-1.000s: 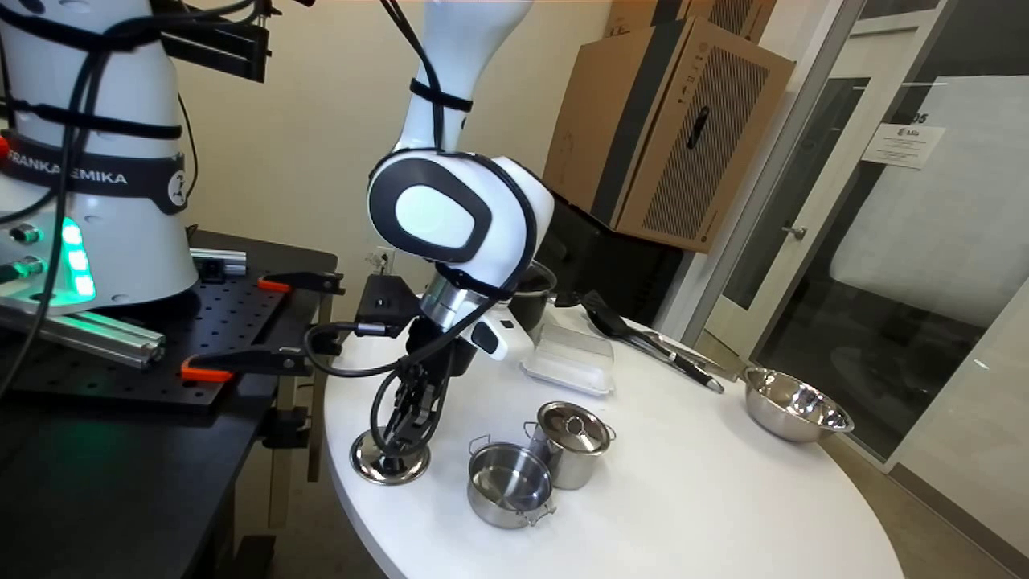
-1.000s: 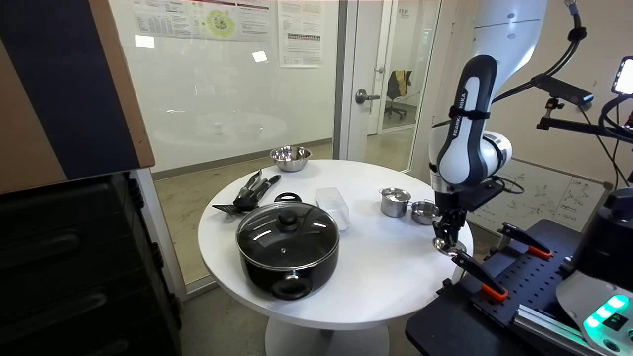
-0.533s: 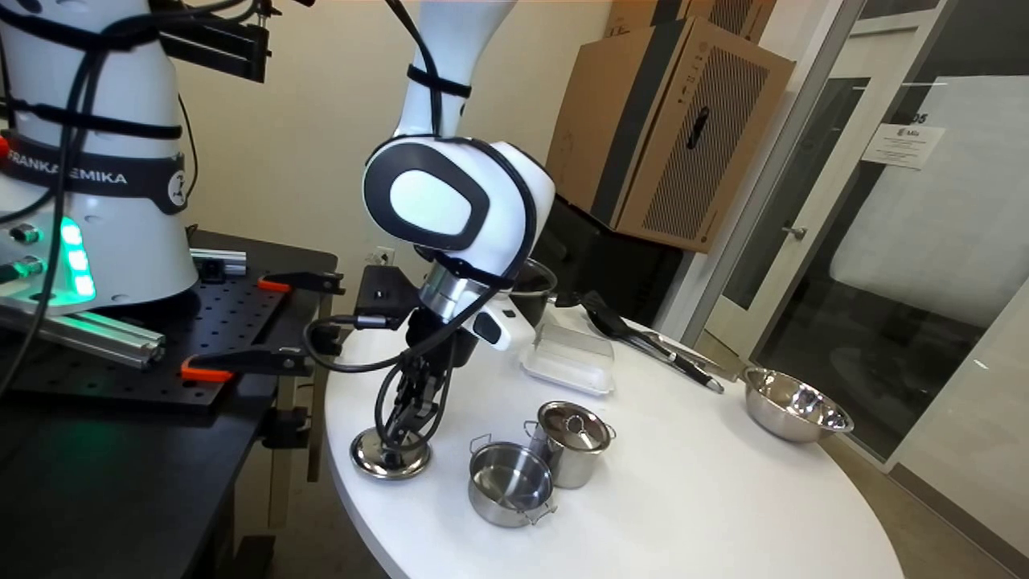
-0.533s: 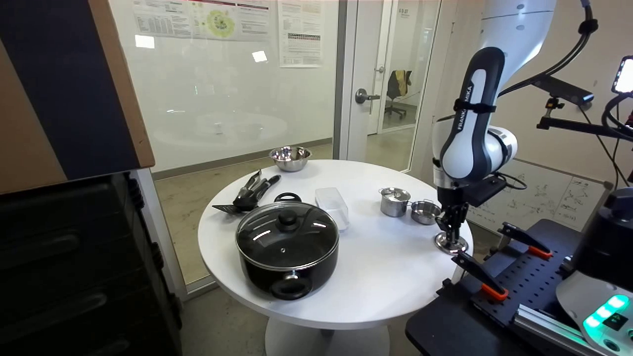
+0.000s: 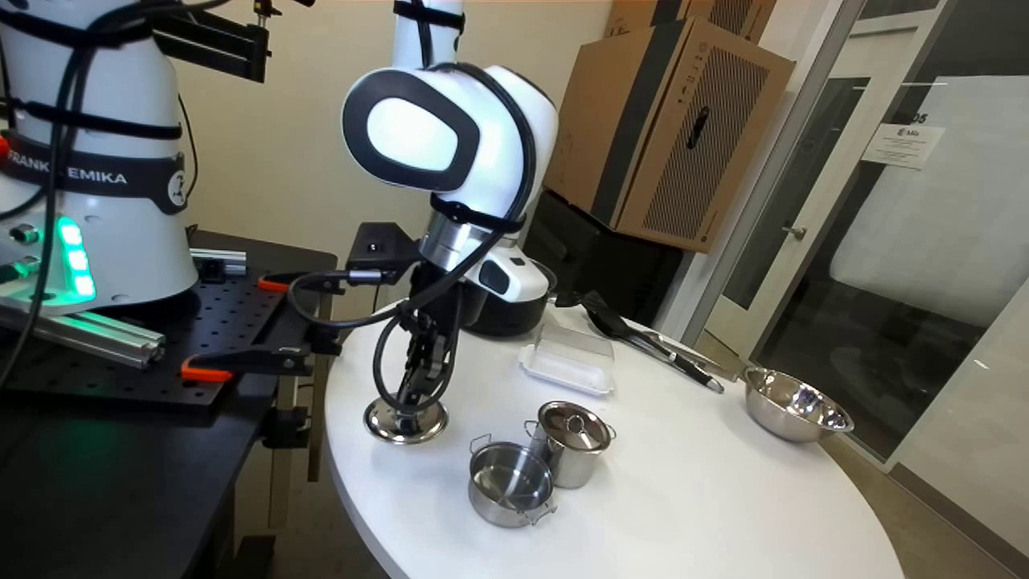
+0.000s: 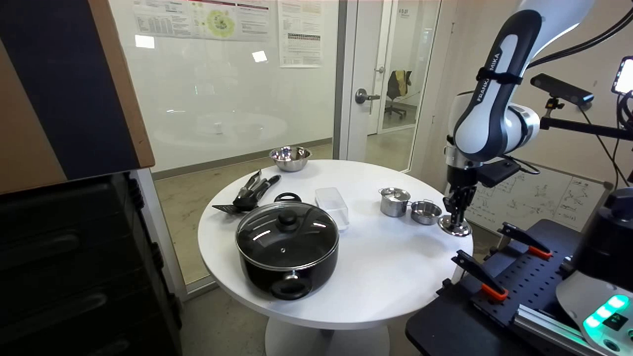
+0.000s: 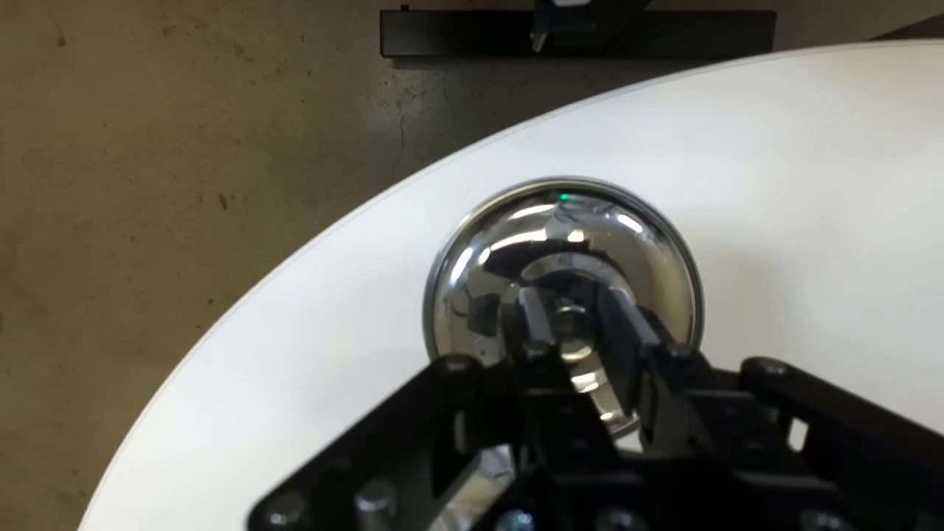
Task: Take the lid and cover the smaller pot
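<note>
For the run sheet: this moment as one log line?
hand: closed on lid | lid: apparently off table | smaller pot: open, beside lidded taller pot | task: unfinished

In both exterior views a round white bench (image 6: 376, 267) bears a tall covered steel pot (image 6: 394, 204), a clear plastic container (image 6: 331, 203) near a large black pot (image 6: 321, 272) with a glass cover (image 6: 289, 240), dark kitchen tools (image 6: 246, 201) and a shiny steel bowl (image 5: 792, 406) by the edge, with a cardboard box (image 5: 671, 129) off to one side.
</note>
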`<state>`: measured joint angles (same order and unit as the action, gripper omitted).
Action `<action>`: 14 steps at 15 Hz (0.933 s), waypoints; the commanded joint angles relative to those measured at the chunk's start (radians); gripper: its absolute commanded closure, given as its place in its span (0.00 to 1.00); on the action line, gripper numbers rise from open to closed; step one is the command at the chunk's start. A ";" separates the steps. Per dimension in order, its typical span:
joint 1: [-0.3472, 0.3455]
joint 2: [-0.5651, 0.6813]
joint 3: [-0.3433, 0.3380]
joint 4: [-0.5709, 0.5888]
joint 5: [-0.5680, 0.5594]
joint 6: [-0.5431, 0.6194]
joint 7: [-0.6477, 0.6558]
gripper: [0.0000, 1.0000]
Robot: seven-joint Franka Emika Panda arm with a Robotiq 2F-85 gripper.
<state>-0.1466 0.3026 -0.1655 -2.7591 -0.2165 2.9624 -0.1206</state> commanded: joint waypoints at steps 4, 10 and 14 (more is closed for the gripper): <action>-0.084 -0.091 0.062 0.117 0.175 -0.170 -0.057 0.94; -0.094 0.005 0.028 0.344 0.255 -0.321 -0.016 0.94; -0.091 0.105 0.010 0.436 0.242 -0.359 0.023 0.94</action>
<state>-0.2425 0.3095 -0.1453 -2.4112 0.0153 2.6432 -0.1275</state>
